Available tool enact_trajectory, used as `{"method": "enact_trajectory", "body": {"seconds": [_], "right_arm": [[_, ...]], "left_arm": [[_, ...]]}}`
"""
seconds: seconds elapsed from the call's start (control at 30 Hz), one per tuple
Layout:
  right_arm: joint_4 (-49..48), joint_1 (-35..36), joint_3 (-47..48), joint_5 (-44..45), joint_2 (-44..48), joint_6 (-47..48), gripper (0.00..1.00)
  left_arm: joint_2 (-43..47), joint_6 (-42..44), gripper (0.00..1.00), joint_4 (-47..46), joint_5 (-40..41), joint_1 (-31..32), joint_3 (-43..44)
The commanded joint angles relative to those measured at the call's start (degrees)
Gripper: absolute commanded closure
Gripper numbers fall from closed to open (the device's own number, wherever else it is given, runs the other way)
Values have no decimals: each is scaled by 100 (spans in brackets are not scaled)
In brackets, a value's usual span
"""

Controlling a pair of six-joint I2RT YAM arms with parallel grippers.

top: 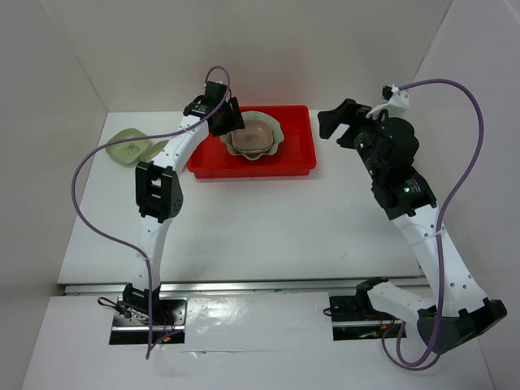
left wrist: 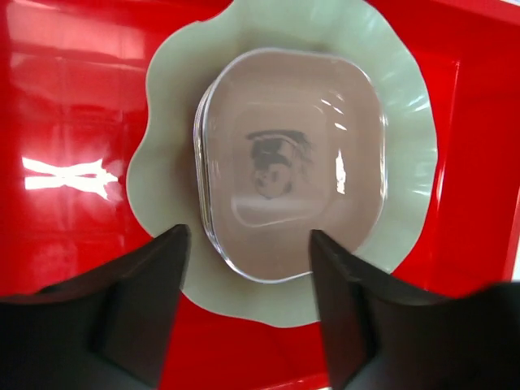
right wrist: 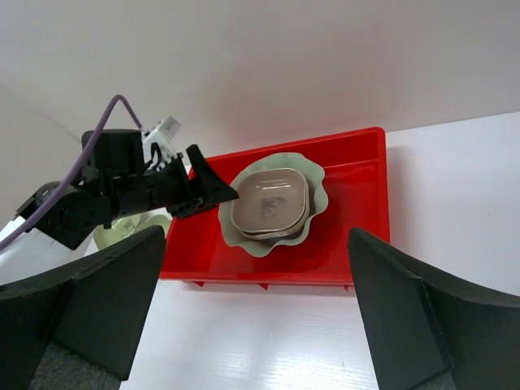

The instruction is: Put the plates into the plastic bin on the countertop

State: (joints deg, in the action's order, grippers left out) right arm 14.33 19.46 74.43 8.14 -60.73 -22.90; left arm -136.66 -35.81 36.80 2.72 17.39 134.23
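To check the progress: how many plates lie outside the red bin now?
2, as far as I can see: a pale green dish on the countertop left of the red bin, and a yellowish one beside it, partly hidden by the left arm.

White arm links [top: 154,240], black joints [top: 158,191], looping purple cables [top: 443,80], green lights [top: 405,188]

Left arm [top: 180,143] hides red bin [top: 297,151] left end; dishes stacked under tan dish [left wrist: 288,162] uncountable; its centre print blurred.
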Motion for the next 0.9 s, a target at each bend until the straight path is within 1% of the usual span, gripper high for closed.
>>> {"method": "enact_trajectory", "body": {"seconds": [0.0,0.03,0.13,0.17,0.2,0.23,0.27,0.33,0.37,0.4,0.43,0.47,0.5,0.53,0.57,0.6,0.63,0.77,0.87], "right_arm": [[-158,-22,-113,-85,105,31,0],[-158,-22,-113,-85,105,31,0],[-158,-22,-113,-137,52,31,0],[-158,-22,-113,-137,52,31,0],[-158,-22,-113,-137,52,83,0],[-158,-22,-113,-137,0,83,0],[-158,-22,-113,-137,0,83,0],[-158,-22,-113,-198,0,83,0],[-158,-22,-113,-260,0,83,0],[-219,-22,-174,-260,0,83,0],[-272,-22,-253,-347,0,83,0],[-273,-22,-254,-418,0,83,0],[-325,31,-332,-419,0,31,0],[-325,31,-411,-419,0,31,0],[-386,31,-412,-488,0,31,0],[-439,31,-473,-489,0,-30,0],[-440,31,-474,-567,0,-31,0],[-492,31,-474,-638,-62,-31,0],[-492,31,-474,-700,-115,21,0]], "left_arm": [[227,110,22,-427,35,80,-81],[306,188,14,-489,96,81,-143],[666,241,14,-489,290,81,-143],[815,241,9,-411,525,81,-213],[982,241,2,-297,745,81,-266],[1384,241,0,-200,1043,81,-353],[1614,172,0,-147,1499,81,-641],[2036,75,0,-146,1818,-216,-1073],[2351,14,0,-146,1820,-357,-1484],[2450,-100,0,-59,1820,-542,-1636],[2451,-232,0,229,1741,-961,-1742],[2503,-364,0,440,1654,-1183,-1812],[2426,-635,0,643,1479,-1403,-1874],[2425,-742,0,775,1399,-1596,-1944],[2355,-813,0,855,1285,-1955,-2171],[2355,-883,3,856,988,-2124,-2295],[2215,-953,3,908,915,-2378,-2383],[1995,-1147,3,1101,766,-2748,-2639],[1854,-1200,3,1015,687,-2889,-2832]]}}
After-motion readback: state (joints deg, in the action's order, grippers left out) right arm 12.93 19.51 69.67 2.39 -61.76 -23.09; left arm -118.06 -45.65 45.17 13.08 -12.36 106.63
